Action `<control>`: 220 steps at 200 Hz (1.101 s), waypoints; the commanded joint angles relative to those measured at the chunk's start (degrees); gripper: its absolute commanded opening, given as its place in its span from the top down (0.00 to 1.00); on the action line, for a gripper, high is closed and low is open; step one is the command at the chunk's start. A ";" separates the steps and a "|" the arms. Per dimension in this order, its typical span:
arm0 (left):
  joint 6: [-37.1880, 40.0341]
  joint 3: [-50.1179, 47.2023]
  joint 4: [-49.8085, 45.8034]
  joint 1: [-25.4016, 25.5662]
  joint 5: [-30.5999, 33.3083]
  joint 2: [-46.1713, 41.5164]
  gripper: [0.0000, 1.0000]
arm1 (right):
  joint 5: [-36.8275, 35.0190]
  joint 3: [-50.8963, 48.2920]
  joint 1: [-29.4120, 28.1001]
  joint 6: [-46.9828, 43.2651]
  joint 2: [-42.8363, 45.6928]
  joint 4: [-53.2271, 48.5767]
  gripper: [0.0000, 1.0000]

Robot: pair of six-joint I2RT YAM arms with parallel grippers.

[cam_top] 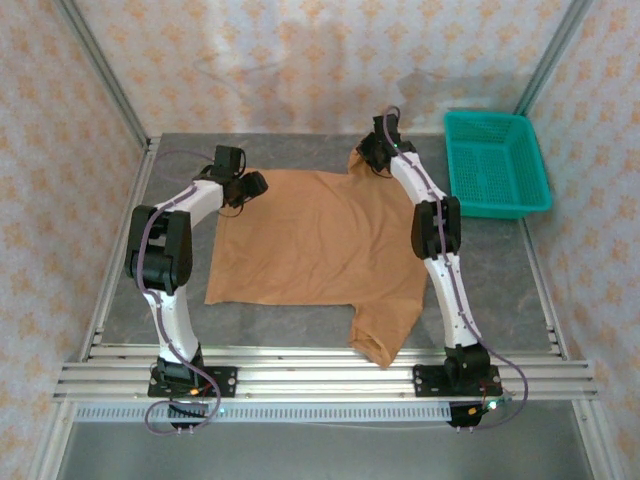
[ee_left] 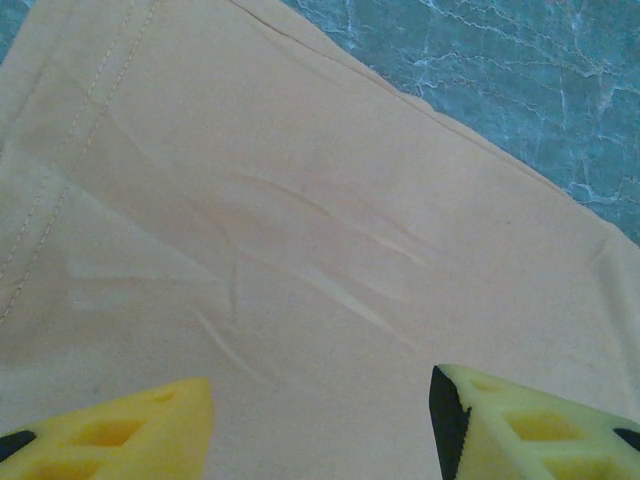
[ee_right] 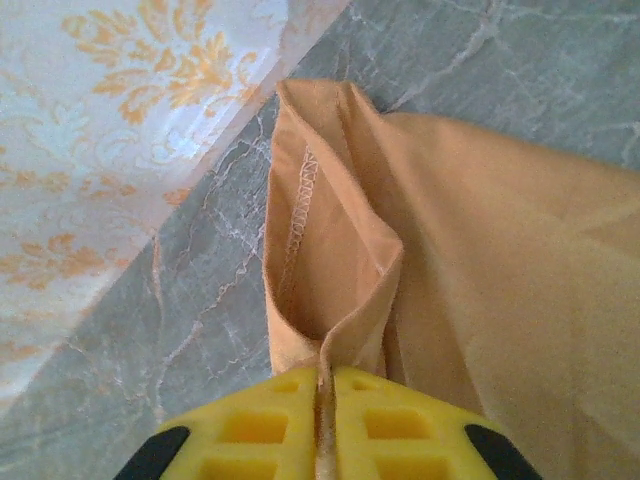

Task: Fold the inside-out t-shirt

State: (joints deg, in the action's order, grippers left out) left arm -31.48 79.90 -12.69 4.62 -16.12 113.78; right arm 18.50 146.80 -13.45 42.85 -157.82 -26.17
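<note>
Grey table (cam_top: pixel 500 275) — right jaws clamp t-shirt (cam_top: pixel 320 240) edge, left jaws apart above it.

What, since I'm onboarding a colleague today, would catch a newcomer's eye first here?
The tan t-shirt lies spread across the middle of the table. The right gripper is shut on a fold at its far right corner, while the left gripper stands open over its far left part. A teal basket sits far right.
</note>
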 commanded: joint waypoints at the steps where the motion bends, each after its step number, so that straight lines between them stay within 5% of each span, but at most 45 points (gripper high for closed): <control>1: 2.11 1.77 -1.90 -0.16 0.33 0.87 0.40 | -0.07 2.60 0.02 0.96 -2.02 0.94 1.00; 51: 1.63 1.62 -1.13 -0.14 0.11 1.90 0.41 | 7.49 1.74 -1.50 -0.16 -1.77 15.89 1.00; 78: 1.22 1.01 -0.33 -0.14 -0.23 2.41 0.41 | 5.58 2.61 -2.42 -0.69 -3.26 21.15 0.99; 82: 1.20 0.85 -0.32 -0.06 -0.25 2.35 0.41 | 5.14 3.10 -2.31 -0.46 -3.72 20.81 0.92; 101: 1.19 0.05 -0.79 -0.12 -0.25 1.70 0.40 | 5.40 4.83 -1.69 0.80 -4.80 18.35 0.24; 121: 1.17 -1.82 -1.73 -0.10 0.88 -0.86 0.40 | 8.61 4.60 -1.00 0.42 -2.72 14.60 0.00; 169: -0.58 -6.37 -3.97 1.62 1.68 -9.00 0.39 | 6.71 -11.92 0.91 -8.78 16.67 -0.70 0.01; 220: -1.55 -3.64 -3.64 1.68 2.16 -1.85 0.39 | 0.17 -44.66 1.18 -14.32 34.36 -3.74 0.01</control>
State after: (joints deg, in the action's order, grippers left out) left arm -32.08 73.91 -14.76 7.03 -15.90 106.63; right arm 22.24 112.18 -11.88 32.58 -128.90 -27.24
